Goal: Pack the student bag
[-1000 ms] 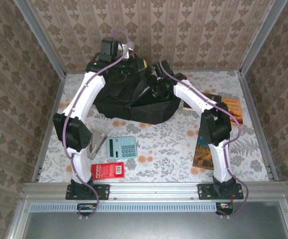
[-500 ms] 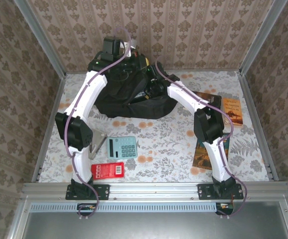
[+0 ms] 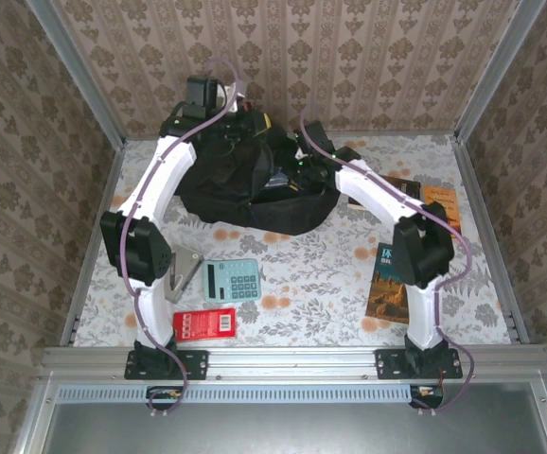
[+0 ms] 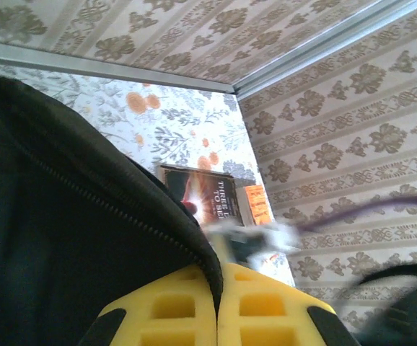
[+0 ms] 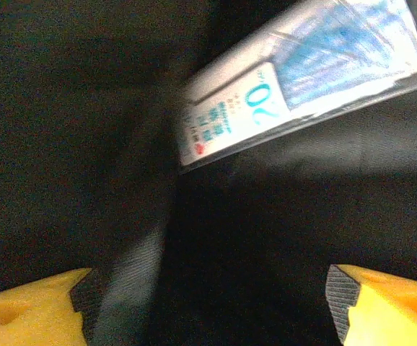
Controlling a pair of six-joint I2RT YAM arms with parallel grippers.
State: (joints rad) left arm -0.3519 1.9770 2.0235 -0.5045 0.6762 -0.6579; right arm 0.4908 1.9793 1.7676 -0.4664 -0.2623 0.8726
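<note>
**The student bag (image 3: 221, 194): loading under way**

The bag sits at the far middle of the worktop (image 3: 311, 274). The left tool (image 4: 217, 288) is clenched on the bag's zipped rim and holds the mouth up. The right tool (image 5: 210, 288) is inside that mouth, jaws wide apart with nothing between them. A blue-and-white pack (image 5: 295, 79) lies on the black lining just beyond it.

I judge the step in hand to be the drop of this pack, about finished. The next move calls for drawing the right tool up and out without snagging the rim, then going for another item.

Counted:
- one bag
- two tools
- one pack inside the bag

On the worktop:
- one calculator (image 3: 233, 280)
- one red pack (image 3: 205, 323)
- three books:
  - the near book (image 3: 387, 282)
  - the orange book (image 3: 441, 203)
  - the dark book (image 3: 394, 185)
- one grey angled piece (image 3: 186, 270) that I cannot identify
</note>
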